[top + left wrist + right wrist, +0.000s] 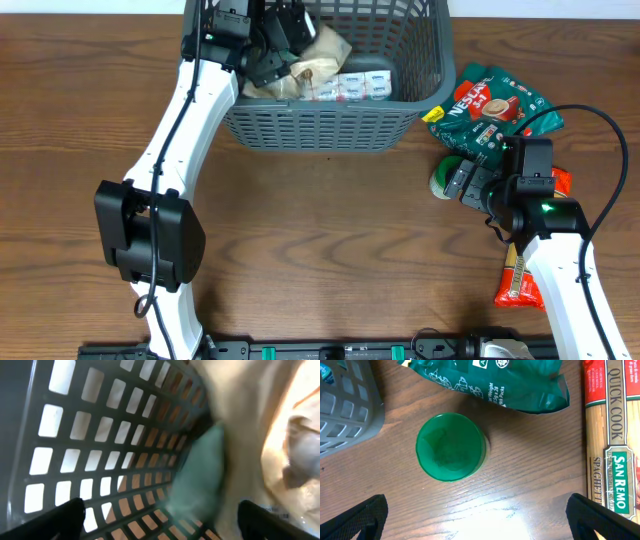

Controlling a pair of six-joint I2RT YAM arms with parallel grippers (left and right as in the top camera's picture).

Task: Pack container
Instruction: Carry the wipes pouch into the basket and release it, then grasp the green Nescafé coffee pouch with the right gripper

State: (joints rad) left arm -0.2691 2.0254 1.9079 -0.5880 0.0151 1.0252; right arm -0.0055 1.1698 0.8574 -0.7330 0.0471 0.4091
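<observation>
The container [320, 125] is a dark gray lattice basket at the back middle of the table. My left gripper [275, 48] is inside it at its left end. In the left wrist view its fingers [160, 527] are spread open against the lattice wall [100, 445], next to a blurred green thing [200, 475] and a beige bag [260, 420]. The beige bag [320, 55] and white packs [362, 85] lie in the basket. My right gripper [465, 185] is open and empty, just by a green-lidded jar [451, 447].
A green Nescafe bag [495, 110] lies right of the basket, also seen in the right wrist view [505, 382]. A San Remo spaghetti pack [612, 445] lies at the right, running toward the front [520, 285]. The basket's corner [345, 405] is left of the jar.
</observation>
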